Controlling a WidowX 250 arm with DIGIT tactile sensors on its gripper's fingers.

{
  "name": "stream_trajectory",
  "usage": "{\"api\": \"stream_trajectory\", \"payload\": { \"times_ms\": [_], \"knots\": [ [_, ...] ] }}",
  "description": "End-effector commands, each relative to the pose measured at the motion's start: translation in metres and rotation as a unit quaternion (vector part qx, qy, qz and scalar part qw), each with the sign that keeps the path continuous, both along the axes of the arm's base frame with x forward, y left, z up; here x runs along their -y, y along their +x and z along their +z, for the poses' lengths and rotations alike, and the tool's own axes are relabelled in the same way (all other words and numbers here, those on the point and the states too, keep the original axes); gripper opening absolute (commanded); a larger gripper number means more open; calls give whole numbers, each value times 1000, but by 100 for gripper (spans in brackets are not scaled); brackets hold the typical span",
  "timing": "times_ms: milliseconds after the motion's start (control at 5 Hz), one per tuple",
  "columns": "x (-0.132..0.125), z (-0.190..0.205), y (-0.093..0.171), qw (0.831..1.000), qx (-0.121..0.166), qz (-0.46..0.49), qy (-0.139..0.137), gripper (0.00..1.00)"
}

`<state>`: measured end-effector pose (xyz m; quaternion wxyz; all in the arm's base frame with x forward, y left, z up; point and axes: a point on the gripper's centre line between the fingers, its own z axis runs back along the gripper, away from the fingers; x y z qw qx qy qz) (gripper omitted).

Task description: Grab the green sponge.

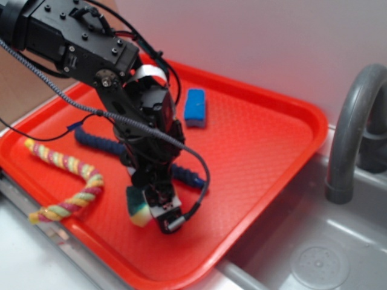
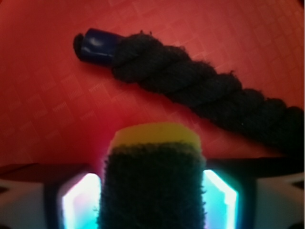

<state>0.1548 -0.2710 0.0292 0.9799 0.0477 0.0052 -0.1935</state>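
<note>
Near the tray's [image 1: 275, 175] front edge, gripper [image 1: 156, 208] clamps the sponge [image 1: 136, 207].
Bare tray lies right; dark rope [image 2: 200, 90] close behind; sponge green over yellow.

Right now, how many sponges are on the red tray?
2: the green sponge sits pinched in the gripper near the tray's front edge; the blue sponge lies toward the back.
</note>
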Motion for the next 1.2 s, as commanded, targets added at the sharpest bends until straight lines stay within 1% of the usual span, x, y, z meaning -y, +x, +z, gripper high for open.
{"api": "stream_trajectory", "payload": {
  "times_ms": [0,200,400,600,800,1000],
  "knots": [
    [-21,39,13,999,-21,-30,-24,0],
    [-41,86,25,999,-14,-10,-32,0],
    [-69,127,33,999,12,23,-47,0],
    [-109,175,25,993,47,82,-74,0],
    [-137,202,10,986,77,133,-61,0],
    [-155,205,4,983,83,151,-67,0]
  ]
}}
